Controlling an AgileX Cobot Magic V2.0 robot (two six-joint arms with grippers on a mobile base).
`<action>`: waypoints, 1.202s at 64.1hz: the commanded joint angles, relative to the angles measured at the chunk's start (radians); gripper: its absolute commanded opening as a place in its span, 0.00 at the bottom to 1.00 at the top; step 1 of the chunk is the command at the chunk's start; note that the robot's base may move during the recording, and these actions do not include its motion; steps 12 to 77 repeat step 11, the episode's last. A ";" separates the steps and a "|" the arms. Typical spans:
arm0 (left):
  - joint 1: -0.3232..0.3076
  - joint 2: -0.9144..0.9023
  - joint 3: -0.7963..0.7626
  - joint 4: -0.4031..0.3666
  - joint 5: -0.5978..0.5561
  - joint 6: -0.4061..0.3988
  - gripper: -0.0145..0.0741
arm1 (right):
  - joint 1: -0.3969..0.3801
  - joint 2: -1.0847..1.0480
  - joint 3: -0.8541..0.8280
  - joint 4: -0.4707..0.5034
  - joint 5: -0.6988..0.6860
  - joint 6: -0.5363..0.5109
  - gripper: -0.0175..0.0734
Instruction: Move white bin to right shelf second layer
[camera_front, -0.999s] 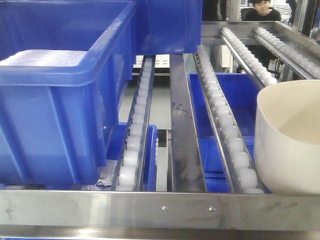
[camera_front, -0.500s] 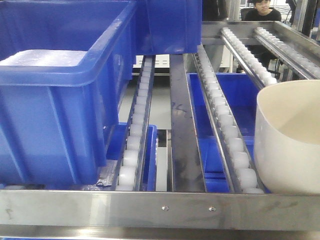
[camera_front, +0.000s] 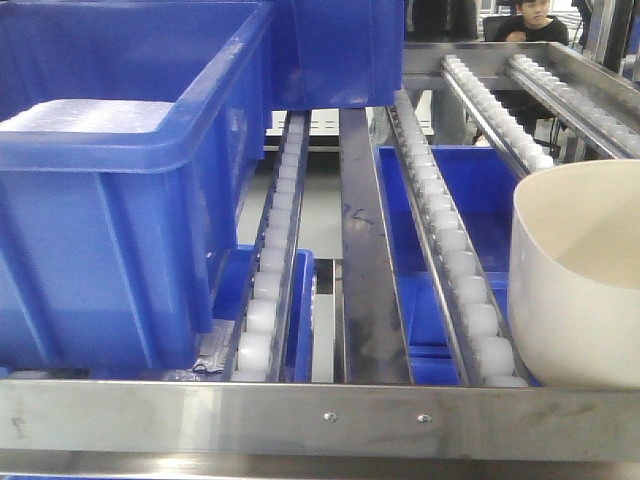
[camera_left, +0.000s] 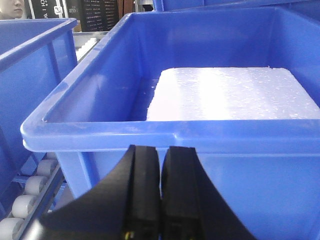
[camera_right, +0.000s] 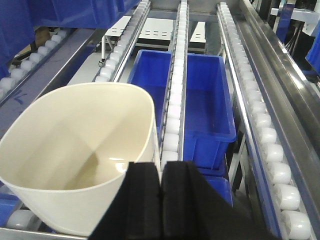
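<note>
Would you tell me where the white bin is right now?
In the front view the white bin sits at the right edge on the roller tracks, just behind the steel front bar; the right gripper holds nothing.

A seated person (camera_front: 530, 20) and pale floor (camera_front: 318, 215) lie beyond the racks.

Roller shelf (camera_front: 360, 300) carries white bin (camera_front: 580, 280) and blue crate (camera_front: 110, 200).

We take the front bar (camera_front: 320, 418) as our landmark. Just behind it, at the right end, the white bin (camera_front: 575, 280) stands on the roller tracks (camera_front: 445, 240). At the left end, also behind it, sits a large crate (camera_front: 120, 190) with a foam slab (camera_left: 230, 95) in it. Below the tracks lies another crate (camera_right: 200, 95).
</note>
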 joint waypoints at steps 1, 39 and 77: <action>-0.004 -0.013 0.037 -0.006 -0.084 -0.003 0.26 | 0.000 -0.020 -0.016 -0.006 -0.080 0.003 0.26; -0.004 -0.013 0.037 -0.006 -0.084 -0.003 0.26 | 0.000 -0.020 -0.016 -0.006 -0.080 0.003 0.26; -0.004 -0.013 0.037 -0.006 -0.084 -0.003 0.26 | 0.000 -0.020 -0.016 -0.006 -0.080 0.003 0.26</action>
